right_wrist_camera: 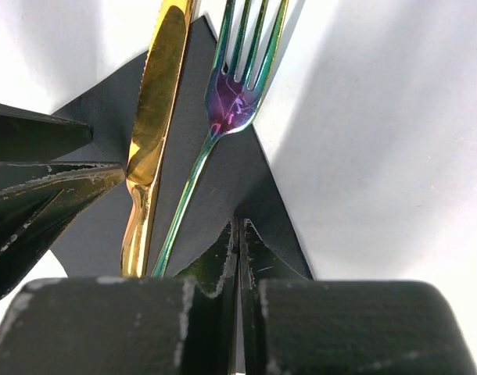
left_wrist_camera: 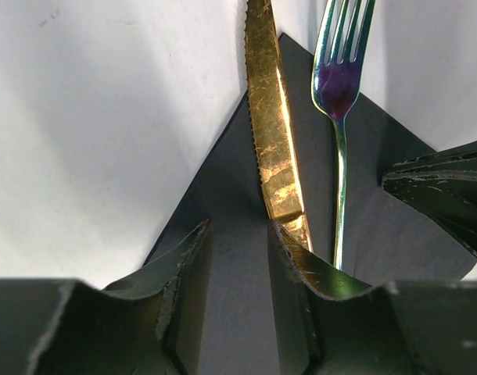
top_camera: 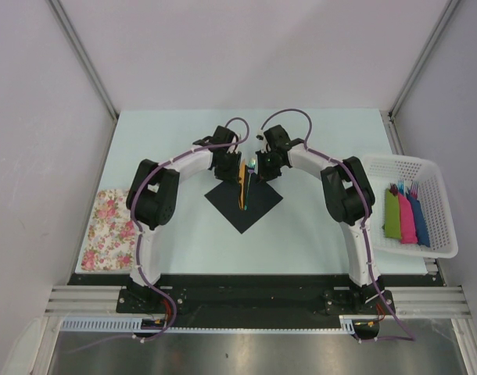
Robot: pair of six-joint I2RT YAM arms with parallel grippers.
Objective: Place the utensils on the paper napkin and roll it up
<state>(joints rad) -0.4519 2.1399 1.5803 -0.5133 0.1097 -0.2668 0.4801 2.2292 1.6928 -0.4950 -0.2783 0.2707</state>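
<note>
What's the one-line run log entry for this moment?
gold knife, iridescent fork: side by side on black napkin | napkin: flat, not rolled | left gripper: open by knife handle | right gripper: shut by fork handle

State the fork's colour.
Iridescent: the fork is purple at the neck, with green-blue tines and handle. It shows best in the right wrist view.

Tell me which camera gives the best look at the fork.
Right wrist: the fork sits large near the frame's middle, its iridescent head and handle sharp on the black napkin, only the tine tips cropped. Left wrist shows it toward the edge, likewise cropped. Top external shows it whole, but small.
</note>
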